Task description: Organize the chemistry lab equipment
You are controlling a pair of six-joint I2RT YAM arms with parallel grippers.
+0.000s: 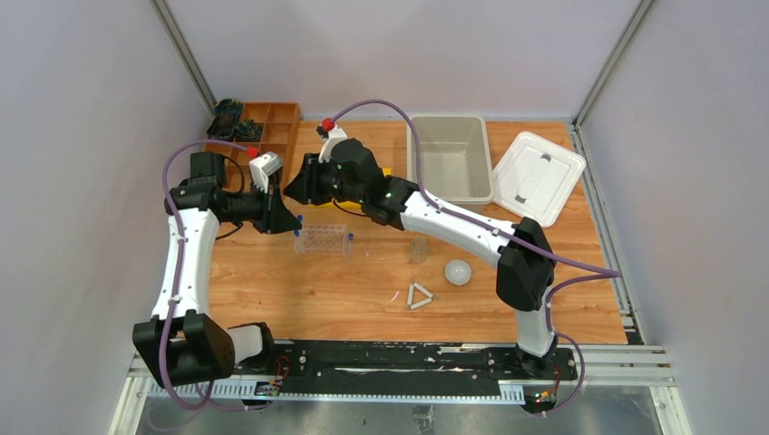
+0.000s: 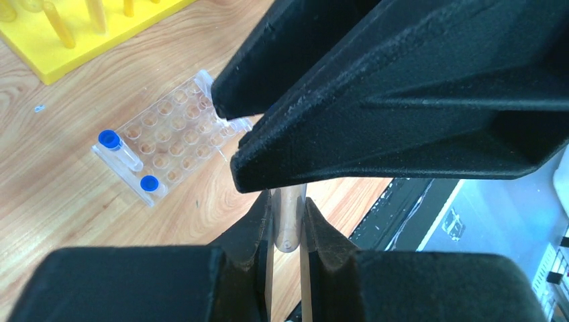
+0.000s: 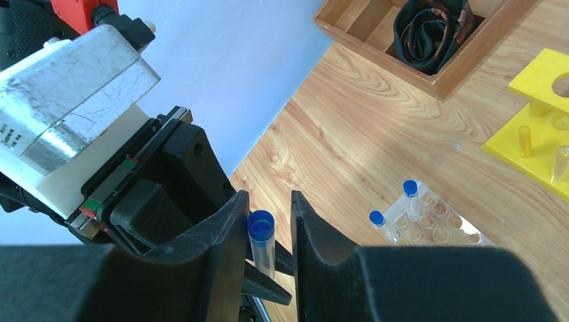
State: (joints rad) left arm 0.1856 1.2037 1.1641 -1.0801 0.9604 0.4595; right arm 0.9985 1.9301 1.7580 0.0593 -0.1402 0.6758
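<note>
My left gripper [image 1: 292,217] is shut on a clear tube [image 2: 288,221] with a blue cap [image 3: 261,224] and holds it above the table. My right gripper [image 1: 290,192] meets it tip to tip. Its jaws stand round the capped end of the tube [image 3: 263,248], the cap against one finger and a gap to the other. The clear tube rack [image 1: 322,239] lies below, holding two blue-capped tubes [image 2: 109,139] at one end. A small clear beaker [image 1: 418,250], a white round dish [image 1: 458,272] and a white triangle [image 1: 419,296] lie at mid-table. I see no funnel.
A wooden compartment tray [image 1: 272,127] with black objects stands at the back left. A yellow rack [image 2: 60,40] lies partly under my right arm. A grey bin [image 1: 449,159] and its white lid [image 1: 538,177] are at the back right.
</note>
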